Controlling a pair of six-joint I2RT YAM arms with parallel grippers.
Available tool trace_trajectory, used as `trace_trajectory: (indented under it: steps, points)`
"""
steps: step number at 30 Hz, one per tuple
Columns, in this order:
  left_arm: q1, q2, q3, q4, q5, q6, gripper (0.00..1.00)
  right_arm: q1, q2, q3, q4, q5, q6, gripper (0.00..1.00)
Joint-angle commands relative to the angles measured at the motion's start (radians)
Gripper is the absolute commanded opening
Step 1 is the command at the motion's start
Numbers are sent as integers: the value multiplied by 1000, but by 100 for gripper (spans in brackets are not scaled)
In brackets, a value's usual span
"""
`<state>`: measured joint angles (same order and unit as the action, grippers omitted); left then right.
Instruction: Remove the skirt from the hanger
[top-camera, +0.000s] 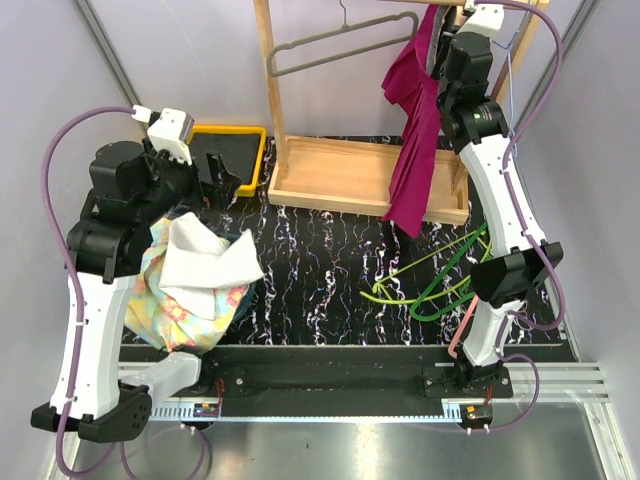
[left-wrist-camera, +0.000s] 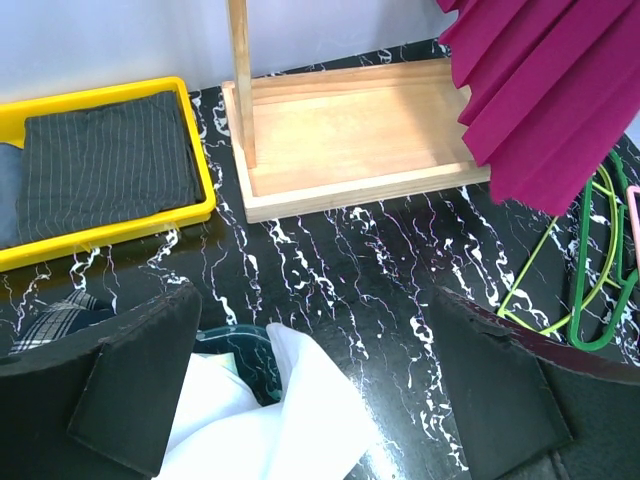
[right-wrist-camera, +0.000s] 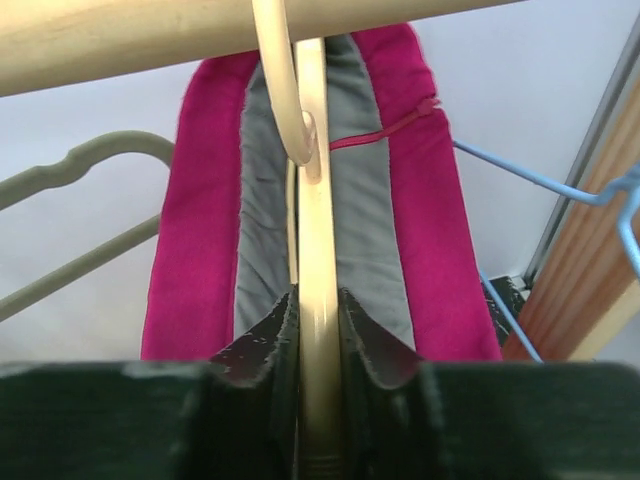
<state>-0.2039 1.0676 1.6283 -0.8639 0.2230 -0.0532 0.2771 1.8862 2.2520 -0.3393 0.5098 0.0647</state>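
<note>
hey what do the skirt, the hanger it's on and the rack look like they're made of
The skirt: probably woven fabric, matte magenta, hanging in soft pleats, with a grey lining at the waistband.
The hanger: likely plastic, smooth glossy cream; painted wood is possible.
The rack: pale unpainted wood, grain visible.

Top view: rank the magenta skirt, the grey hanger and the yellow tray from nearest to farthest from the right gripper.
From the right gripper, shut on the cream hanger:
1. Magenta skirt, hanging right beside it.
2. Grey hanger, further left on the same rail.
3. Yellow tray, down on the table at the far left.
</note>
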Motion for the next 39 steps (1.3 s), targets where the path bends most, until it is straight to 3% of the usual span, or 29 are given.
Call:
trace_trajectory:
  steps: [1,6,9,12,16,24,29,33,39]
  points:
    - [0,-27,28,43,-22,10,99,4,-29,6,-33,-71,46,12]
    - [0,-40,24,43,-11,10,99,5,-39,18,35,-67,47,1]
    - [0,-46,13,45,-10,10,99,4,-78,-38,167,-70,32,0]
    - [0,-57,-1,45,-19,18,99,4,-72,10,221,-48,-12,0]
    - [0,-78,-19,48,-22,29,99,4,-49,127,259,-59,-45,0]
    - [0,-95,-33,49,-19,27,99,4,-56,196,269,-106,-74,0]
    - [0,-98,-19,57,10,12,99,4,-176,40,114,-204,68,0]
    - [0,-109,-22,77,56,-8,99,7,-381,-272,57,-342,173,0]
    - [0,-120,-28,149,157,-49,99,10,-599,-526,-142,-494,247,0]
